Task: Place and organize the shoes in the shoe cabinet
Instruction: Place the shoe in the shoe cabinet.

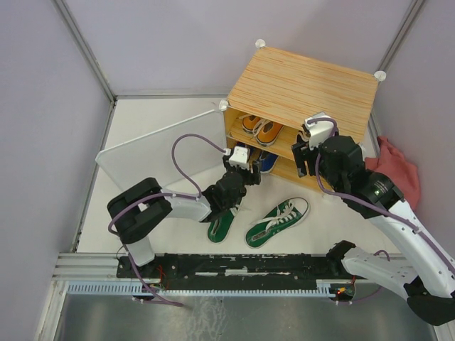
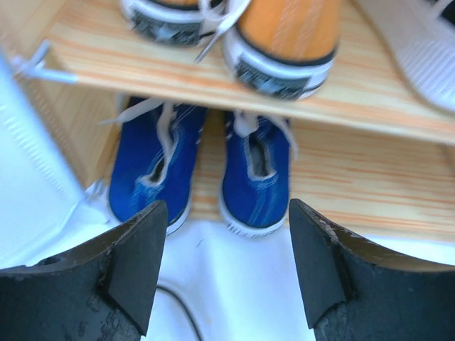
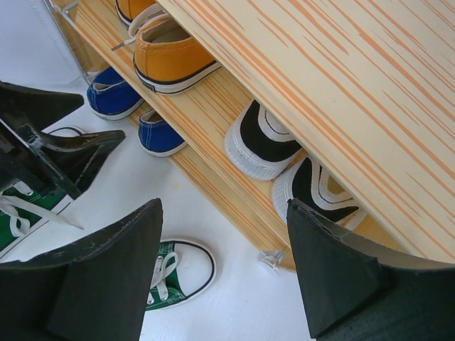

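Left gripper gapes empty, blue shoes at its 12 o'clock inside the cabinet. Right gripper spread wide too. Green shoes lie at the cabinet's 6 o'clock.

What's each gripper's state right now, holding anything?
Left gripper: open, holding nothing.
Right gripper: open, holding nothing.

Shoe cabinet, light striped bamboo-grain wood box, open front, inner shelf: ahead of both finger pairs. Blue canvas sneakers, white soles, side by side, heels out, bottom level, just beyond gap between left fingers. Orange canvas pair on shelf above. Black canvas pair same shelf, beyond right fingers. Green canvas pair outside on floor, laces up, apart; one below right fingers' gap.
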